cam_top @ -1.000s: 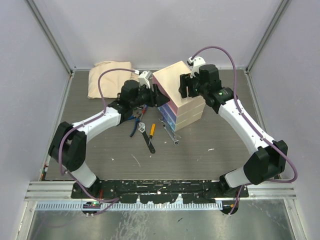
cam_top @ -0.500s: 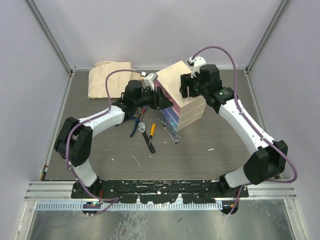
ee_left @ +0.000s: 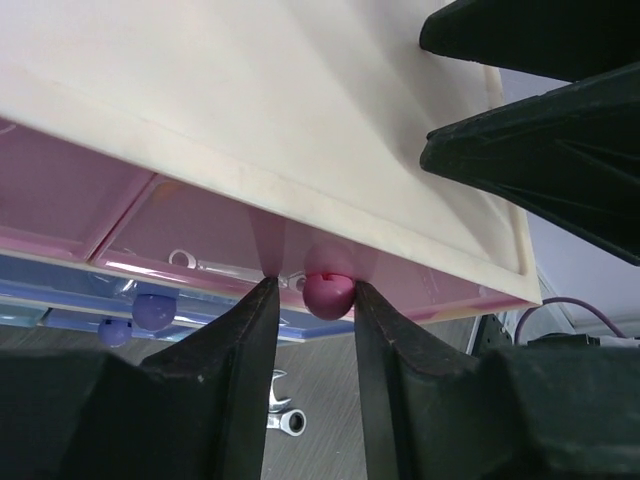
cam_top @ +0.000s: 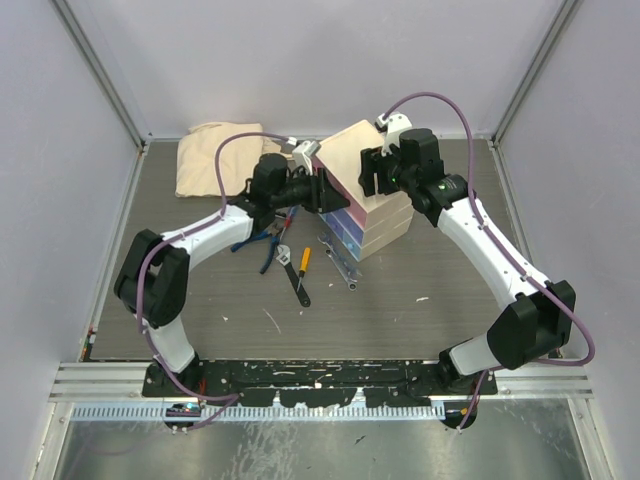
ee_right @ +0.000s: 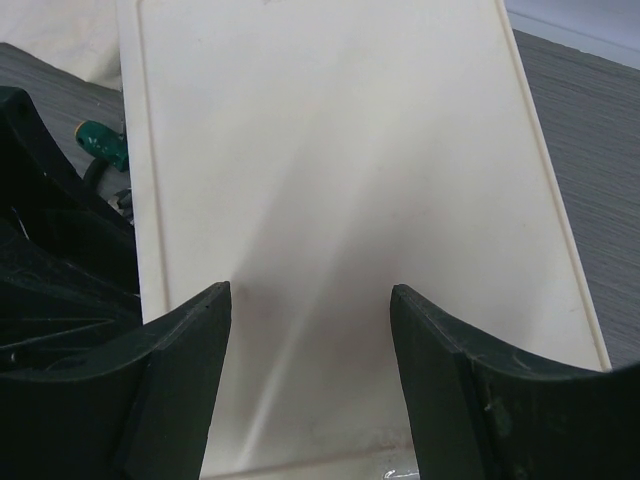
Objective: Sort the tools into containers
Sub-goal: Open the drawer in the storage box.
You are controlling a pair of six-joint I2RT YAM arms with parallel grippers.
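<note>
my left claw (ee_left: 313, 288) parted around the round pink drawer knob (ee_left: 330, 293), my right claw (ee_right: 308, 290) spread above the cream box-shaped chest (ee_right: 330, 150)

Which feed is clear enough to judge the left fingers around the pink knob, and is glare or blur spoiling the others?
Left wrist: pink knob crisp and well lit, left fingers dark, nearly silhouetted. Right wrist: a pale streak across the cream chest top, right fingers dark and soft-edged. Top external: even light, sharp, but the knob is hidden by the left gripper.
</note>
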